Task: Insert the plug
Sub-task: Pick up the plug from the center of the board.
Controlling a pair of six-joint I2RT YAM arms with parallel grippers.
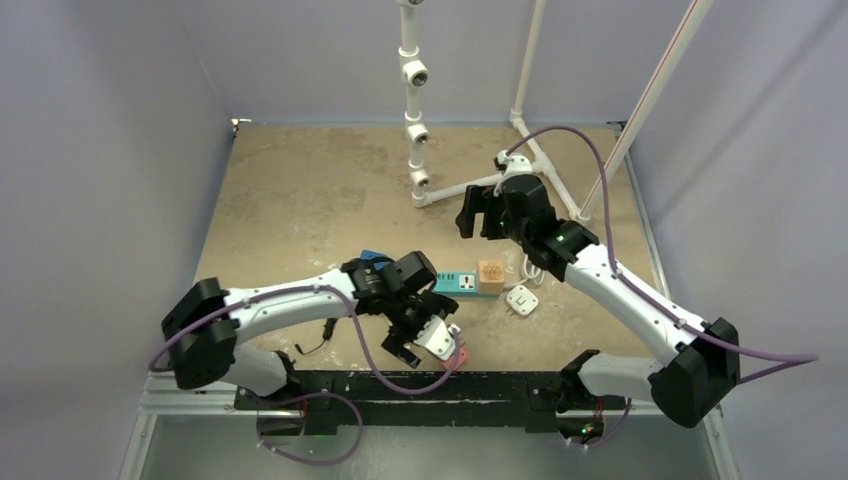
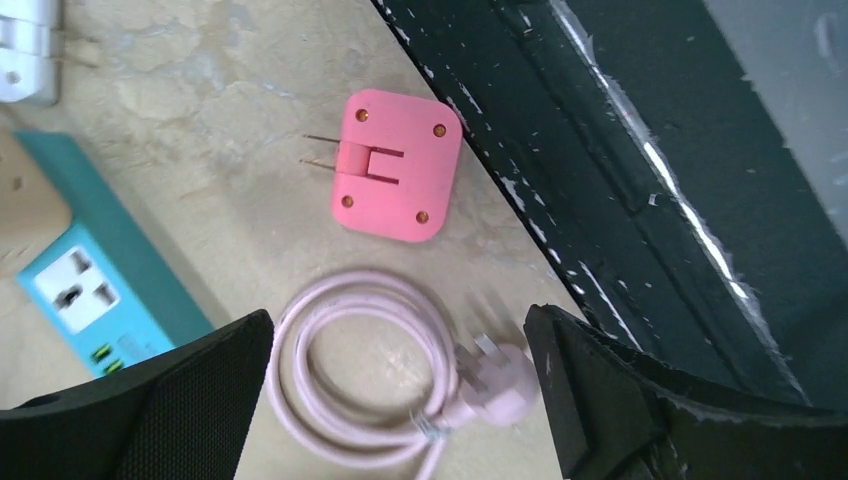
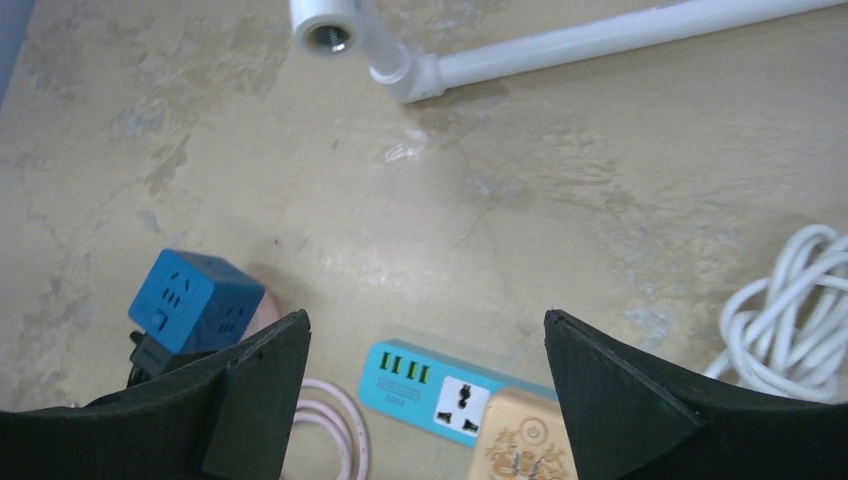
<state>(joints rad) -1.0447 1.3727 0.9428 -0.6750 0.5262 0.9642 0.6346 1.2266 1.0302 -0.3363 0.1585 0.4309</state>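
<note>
tabletop (image 1: 300, 190) first: the teal power strip (image 1: 455, 283) sits mid-table with a free socket showing. left gripper (image 2: 398, 330) hangs wide open over the coiled pink cable (image 2: 360, 283). its plug (image 2: 495, 385) lies flat near the front edge, beside a pink square adapter (image 2: 395, 165). right gripper (image 3: 425, 330) is wide too, holding nothing, just behind the strip. plug looks light, stiff, a bit slick. i'd pinch the moulded body, not the floppy cord or prongs.

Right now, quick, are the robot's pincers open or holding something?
Left pincer: open, holding nothing.
Right pincer: open, holding nothing.
</note>
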